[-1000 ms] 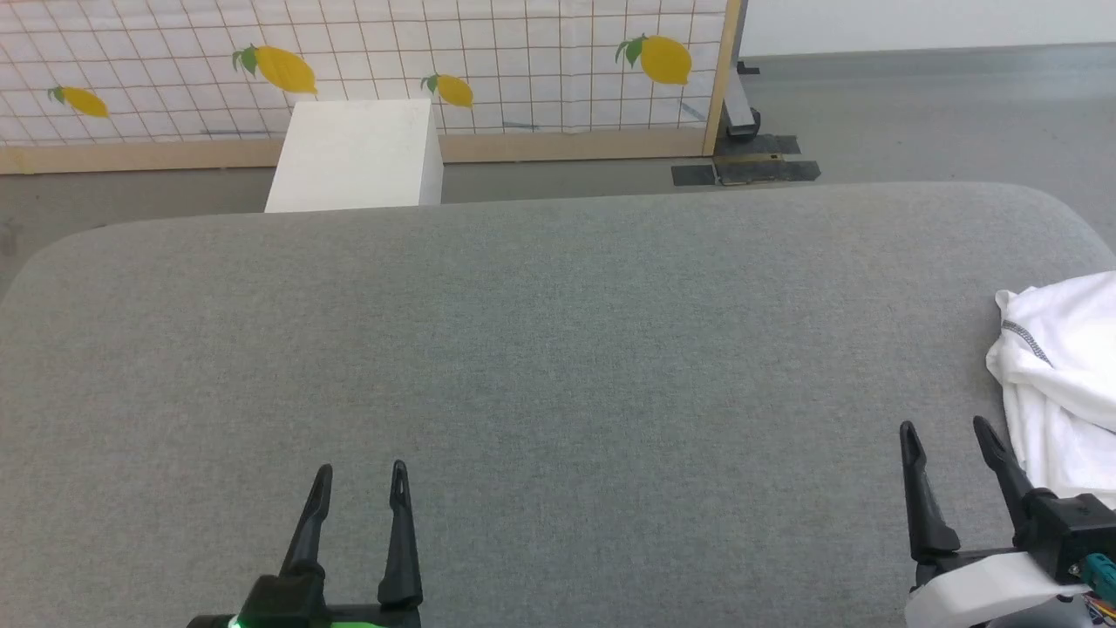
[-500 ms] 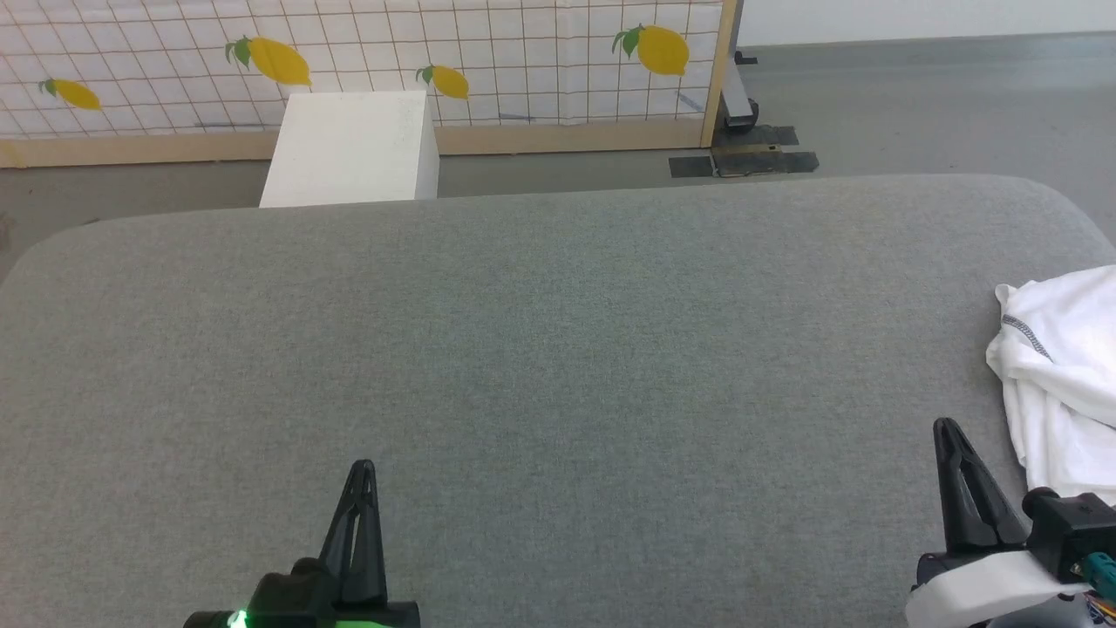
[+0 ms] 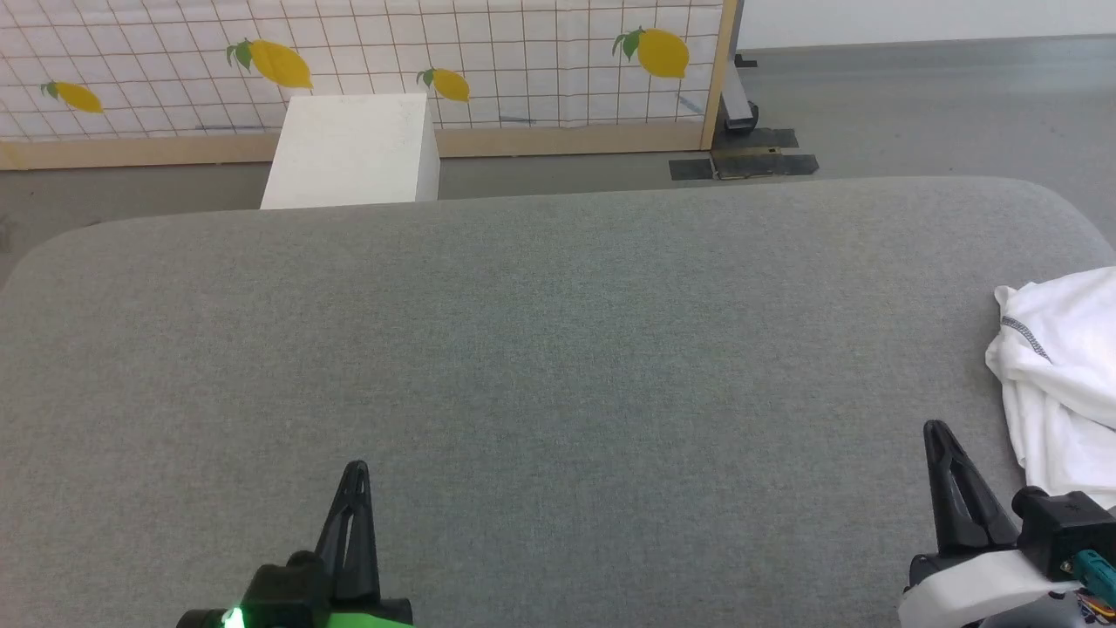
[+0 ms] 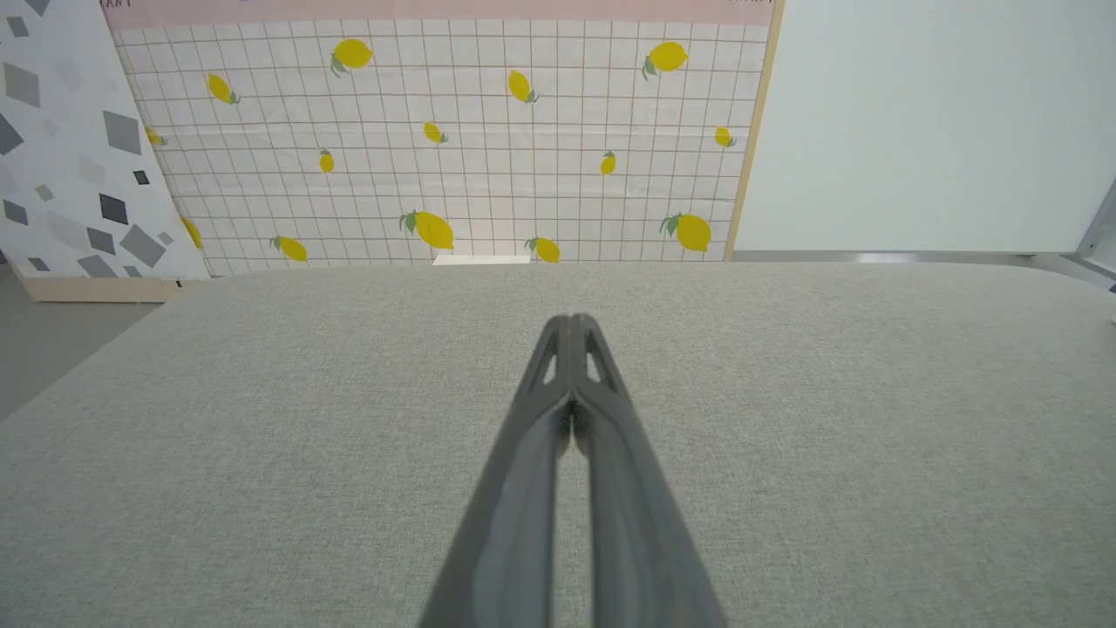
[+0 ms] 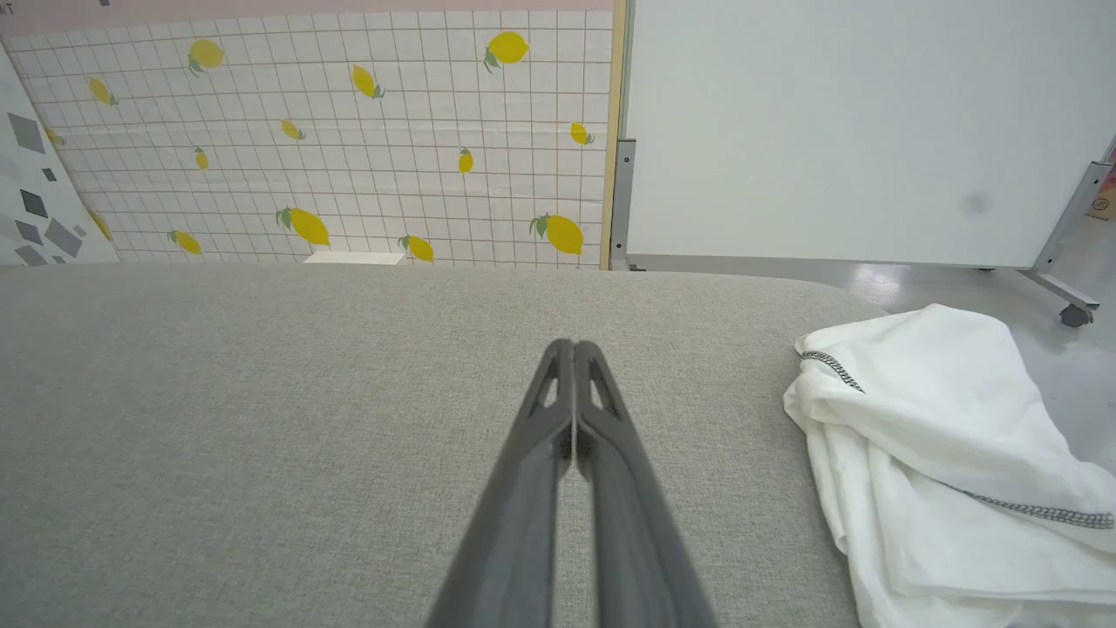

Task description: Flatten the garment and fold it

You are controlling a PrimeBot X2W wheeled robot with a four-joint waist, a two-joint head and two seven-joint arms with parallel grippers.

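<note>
The garment (image 3: 1059, 375), a white T-shirt with grey zigzag stitching on its hems, lies bunched in a heap at the right edge of the grey fabric table (image 3: 558, 349); part of it runs out of the head view. The right wrist view has the garment (image 5: 924, 445) on its right side. My right gripper (image 3: 935, 429) hovers just left of the heap, shut and empty, fingers pressed together (image 5: 574, 349). My left gripper (image 3: 357, 469) is at the near left of the table, far from the garment, shut on nothing (image 4: 571, 323).
A white box (image 3: 353, 153) stands on the floor behind the table's far edge. Behind it is a panel (image 3: 488, 52) with a lemon-and-grid print in a wooden frame. A white board on a wheeled stand (image 5: 863, 131) is at the right.
Both grippers went from open to shut. The right gripper has stayed at about the same height in the head view. The head camera tipped a little, shifting the whole picture. The garment has not moved.
</note>
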